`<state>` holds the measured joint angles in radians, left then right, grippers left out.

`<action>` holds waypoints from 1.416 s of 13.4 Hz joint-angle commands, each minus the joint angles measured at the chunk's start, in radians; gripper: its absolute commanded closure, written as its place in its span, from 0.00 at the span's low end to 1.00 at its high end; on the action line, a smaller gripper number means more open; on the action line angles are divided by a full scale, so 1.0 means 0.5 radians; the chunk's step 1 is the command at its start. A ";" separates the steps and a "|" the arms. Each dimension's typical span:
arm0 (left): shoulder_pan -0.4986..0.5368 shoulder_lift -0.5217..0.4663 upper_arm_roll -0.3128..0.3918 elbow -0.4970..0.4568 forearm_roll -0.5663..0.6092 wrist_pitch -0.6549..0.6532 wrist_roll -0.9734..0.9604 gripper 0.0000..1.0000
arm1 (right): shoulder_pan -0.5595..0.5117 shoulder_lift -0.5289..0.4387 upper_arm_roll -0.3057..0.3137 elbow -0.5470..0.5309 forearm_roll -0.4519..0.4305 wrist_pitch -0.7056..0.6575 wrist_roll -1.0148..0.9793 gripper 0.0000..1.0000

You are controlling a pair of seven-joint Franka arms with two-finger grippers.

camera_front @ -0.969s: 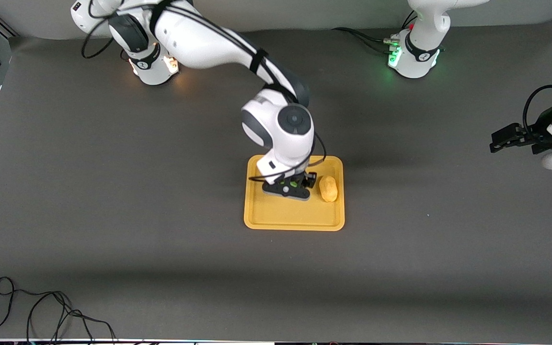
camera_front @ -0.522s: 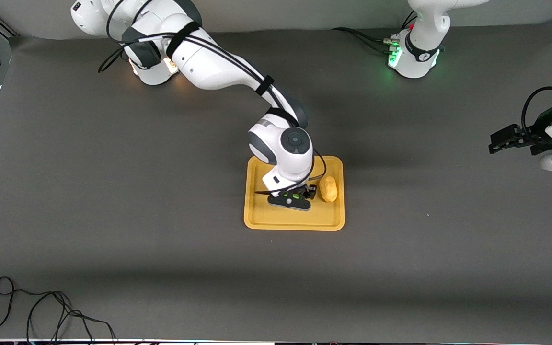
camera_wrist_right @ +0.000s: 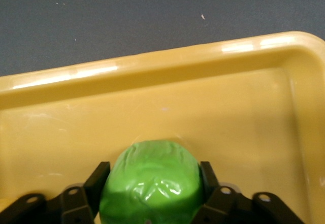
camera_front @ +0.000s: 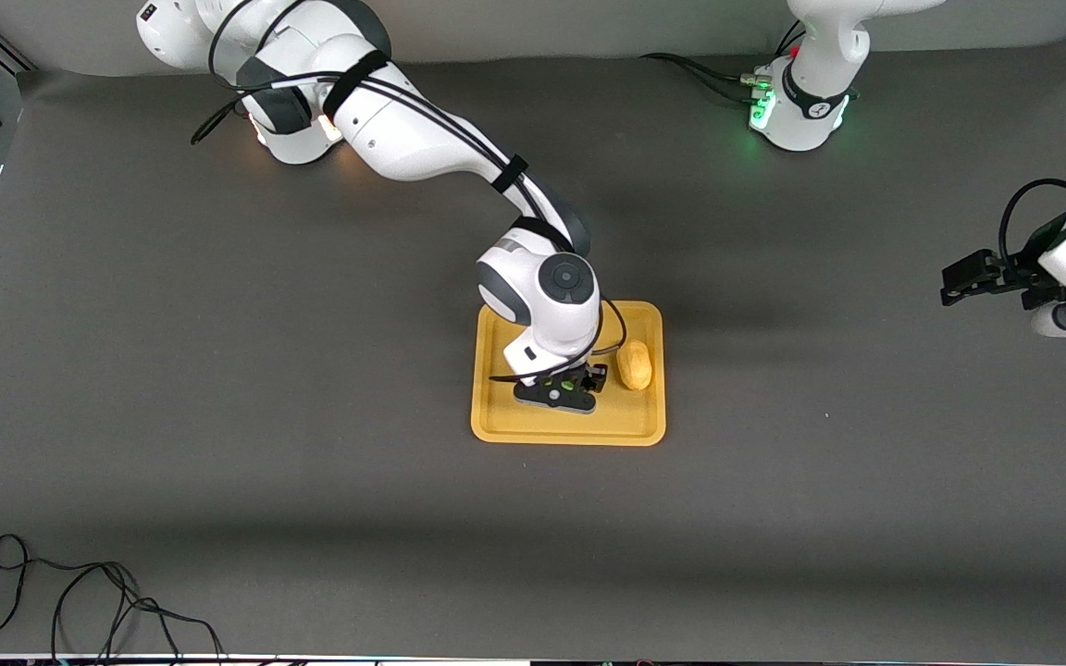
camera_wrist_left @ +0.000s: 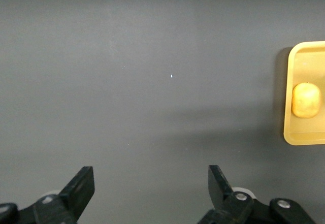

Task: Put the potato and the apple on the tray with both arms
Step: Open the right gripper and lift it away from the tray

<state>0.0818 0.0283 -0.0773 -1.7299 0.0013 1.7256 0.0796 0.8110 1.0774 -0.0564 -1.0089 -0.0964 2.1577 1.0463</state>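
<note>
The yellow-orange tray (camera_front: pixel 496 421) lies mid-table. The potato (camera_front: pixel 634 364) lies in it, at the side toward the left arm's end. My right gripper (camera_front: pixel 561 388) is low over the tray's middle, shut on the green apple (camera_wrist_right: pixel 152 178). In the right wrist view the gripper (camera_wrist_right: pixel 153 169) holds the apple at or just above the tray floor (camera_wrist_right: pixel 244 127); I cannot tell if they touch. My left gripper (camera_front: pixel 959 277) waits open and empty over bare table at the left arm's end. Its wrist view shows the gripper (camera_wrist_left: pixel 150 170), the tray's edge (camera_wrist_left: pixel 304 132) and the potato (camera_wrist_left: pixel 306 100).
A dark grey mat covers the table. The arm bases stand along the table's edge farthest from the front camera (camera_front: pixel 292 129) (camera_front: pixel 801 111). A loose black cable (camera_front: pixel 80 601) lies at the corner nearest the camera, toward the right arm's end.
My right gripper has come down onto the tray with the apple, shifting slightly toward the front camera. My left arm has drifted slightly. The potato has not moved.
</note>
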 commanded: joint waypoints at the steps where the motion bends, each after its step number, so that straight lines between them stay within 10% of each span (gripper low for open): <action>1: -0.013 -0.069 0.001 -0.068 0.040 0.022 0.031 0.00 | -0.008 -0.053 0.009 -0.035 -0.040 -0.002 0.052 0.00; 11: -0.013 -0.069 0.001 -0.093 0.043 0.071 0.031 0.00 | -0.100 -1.037 -0.004 -0.080 -0.007 -1.188 -0.290 0.00; 19: -0.035 -0.069 -0.002 -0.093 0.043 0.043 0.025 0.00 | -1.041 -1.942 0.018 -0.939 0.153 -1.300 -1.551 0.00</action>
<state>0.0788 0.0216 -0.0831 -1.7499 0.0118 1.7420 0.0823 0.3903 0.2337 -0.0652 -1.2980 -0.0465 1.4534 0.3878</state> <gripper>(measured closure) 0.000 0.000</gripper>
